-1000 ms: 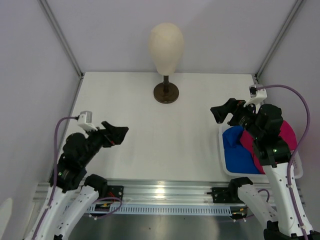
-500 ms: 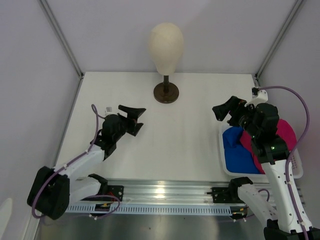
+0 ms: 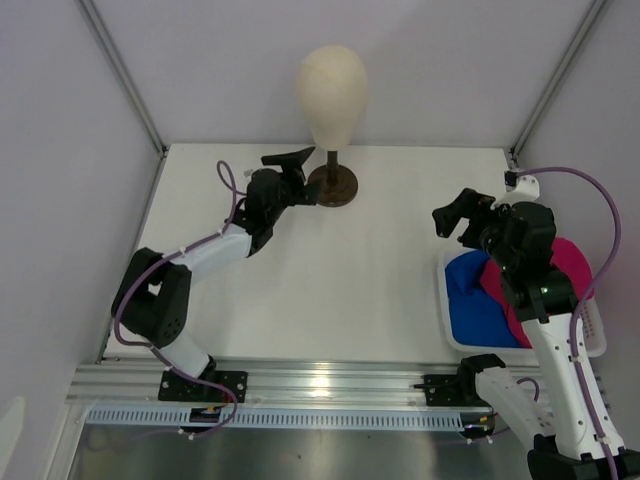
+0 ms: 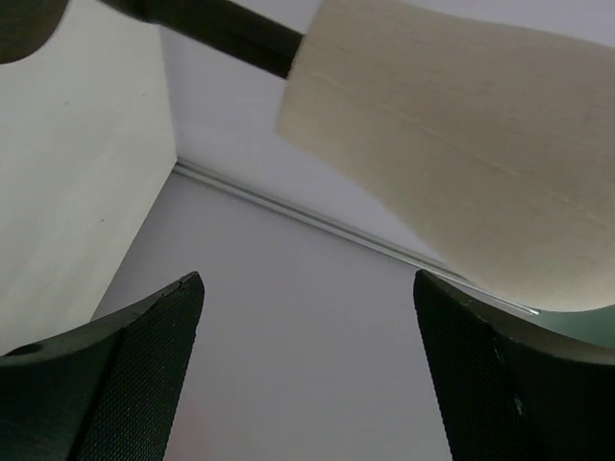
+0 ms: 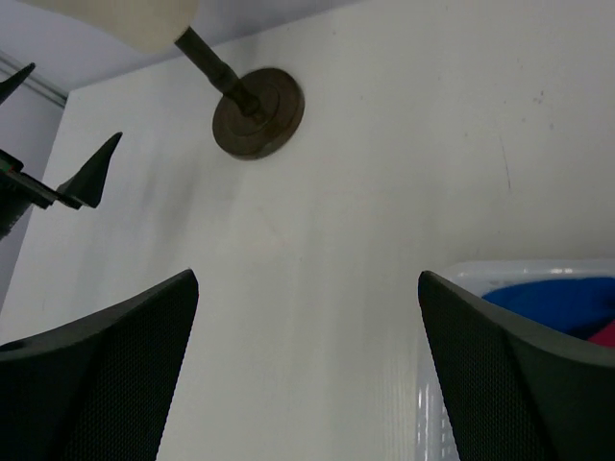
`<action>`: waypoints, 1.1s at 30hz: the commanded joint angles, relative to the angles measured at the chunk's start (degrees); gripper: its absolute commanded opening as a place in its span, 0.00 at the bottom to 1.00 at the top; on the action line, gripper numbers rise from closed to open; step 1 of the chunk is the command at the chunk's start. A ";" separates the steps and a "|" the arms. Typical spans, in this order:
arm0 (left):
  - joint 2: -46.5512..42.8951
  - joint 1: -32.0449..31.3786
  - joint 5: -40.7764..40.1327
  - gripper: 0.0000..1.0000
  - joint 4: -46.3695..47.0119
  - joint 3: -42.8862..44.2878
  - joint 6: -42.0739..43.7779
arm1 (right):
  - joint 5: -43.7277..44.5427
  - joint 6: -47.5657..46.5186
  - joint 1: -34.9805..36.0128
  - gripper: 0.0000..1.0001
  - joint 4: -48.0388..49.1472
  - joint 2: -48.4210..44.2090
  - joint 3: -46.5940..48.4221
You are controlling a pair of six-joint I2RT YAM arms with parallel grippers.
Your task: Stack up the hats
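A royal blue hat (image 3: 473, 300) and a magenta-pink hat (image 3: 576, 268) lie together in the white mesh basket (image 3: 446, 318) at the right edge of the table. Part of the pile is hidden under my right arm. The right wrist view shows a strip of blue hat (image 5: 550, 302) and a bit of pink hat (image 5: 603, 334). My right gripper (image 3: 450, 210) is open and empty, above the table just beyond the basket's far left corner; it also shows in its wrist view (image 5: 307, 280). My left gripper (image 3: 302, 175) is open and empty, close to the left of the mannequin stand; it also shows in its wrist view (image 4: 307, 280).
The cream mannequin head (image 3: 332, 92) stands on a dark round base (image 3: 332, 186) at the back middle of the table. The head fills the upper right of the left wrist view (image 4: 461, 144). White walls enclose the left, back and right.
My left arm has swung from the near left far forward to the mannequin stand, still open. My right gripper has shifted slightly to the right and stays open.
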 commanded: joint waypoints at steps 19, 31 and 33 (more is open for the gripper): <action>12.10 3.82 18.11 0.86 -9.69 18.30 95.09 | -8.80 -13.08 1.58 0.99 33.65 21.40 0.50; 21.32 4.87 21.08 0.81 8.95 21.36 96.10 | -9.57 -14.23 1.67 1.00 44.11 20.25 -4.08; 23.25 4.87 20.98 0.80 8.86 23.47 95.49 | -11.51 -12.74 1.58 0.99 46.31 21.56 -4.52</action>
